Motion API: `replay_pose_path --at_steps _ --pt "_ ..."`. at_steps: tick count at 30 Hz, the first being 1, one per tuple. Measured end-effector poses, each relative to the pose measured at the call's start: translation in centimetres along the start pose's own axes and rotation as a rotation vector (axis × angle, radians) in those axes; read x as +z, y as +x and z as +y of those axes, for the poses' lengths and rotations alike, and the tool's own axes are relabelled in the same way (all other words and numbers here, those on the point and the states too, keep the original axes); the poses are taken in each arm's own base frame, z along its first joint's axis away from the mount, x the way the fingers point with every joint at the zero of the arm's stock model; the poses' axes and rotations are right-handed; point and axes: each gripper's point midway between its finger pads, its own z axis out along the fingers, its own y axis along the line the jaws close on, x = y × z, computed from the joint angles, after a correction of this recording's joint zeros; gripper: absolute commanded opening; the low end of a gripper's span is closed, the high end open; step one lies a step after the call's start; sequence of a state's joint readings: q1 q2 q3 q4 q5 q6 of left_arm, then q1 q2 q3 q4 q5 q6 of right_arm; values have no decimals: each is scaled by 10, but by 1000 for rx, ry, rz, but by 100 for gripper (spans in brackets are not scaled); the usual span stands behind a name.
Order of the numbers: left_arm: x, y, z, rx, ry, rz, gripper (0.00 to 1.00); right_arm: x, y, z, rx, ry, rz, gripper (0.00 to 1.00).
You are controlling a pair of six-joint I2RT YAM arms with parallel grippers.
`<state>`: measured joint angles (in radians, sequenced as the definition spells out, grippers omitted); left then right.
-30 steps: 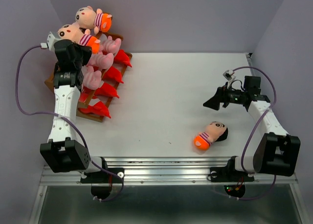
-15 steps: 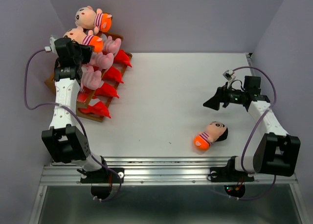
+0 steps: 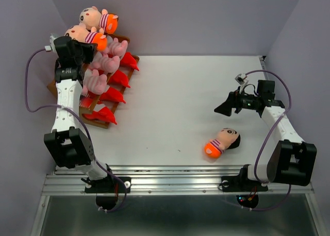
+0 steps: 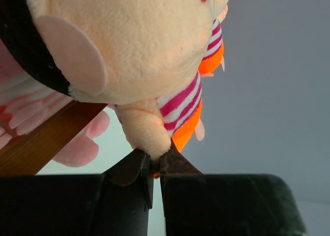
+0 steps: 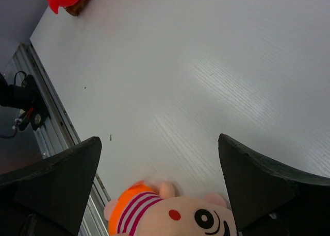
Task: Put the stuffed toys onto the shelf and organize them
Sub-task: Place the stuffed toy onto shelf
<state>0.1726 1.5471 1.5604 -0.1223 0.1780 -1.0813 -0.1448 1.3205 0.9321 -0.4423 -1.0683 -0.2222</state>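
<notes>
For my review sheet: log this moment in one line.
left gripper: shut on limb of tan-headed, orange-bottomed plush doll at brown wooden shelf | right gripper: open, near loose matching doll on white table

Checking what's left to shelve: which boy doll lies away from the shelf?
The boy doll lying alone on the table by the open right gripper; the other two are at the shelf.

Swings the left arm (image 3: 67, 97) slightly further up in the top view. Carries the boy doll (image 3: 85, 36), pinched in the left gripper (image 4: 153, 164), nearly level above the shelf (image 3: 97, 123). Pulls the purple cable (image 3: 26, 86) loop tighter. Raises the shoulder block (image 3: 67, 148) from lower left.
</notes>
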Motion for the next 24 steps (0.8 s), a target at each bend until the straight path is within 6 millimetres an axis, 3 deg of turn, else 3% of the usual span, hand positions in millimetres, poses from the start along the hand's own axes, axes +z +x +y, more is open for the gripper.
replay_pose_path --at_steps 24 --pt "18 0 13 72 62 115 0 0 0 -1 -11 1 0 100"
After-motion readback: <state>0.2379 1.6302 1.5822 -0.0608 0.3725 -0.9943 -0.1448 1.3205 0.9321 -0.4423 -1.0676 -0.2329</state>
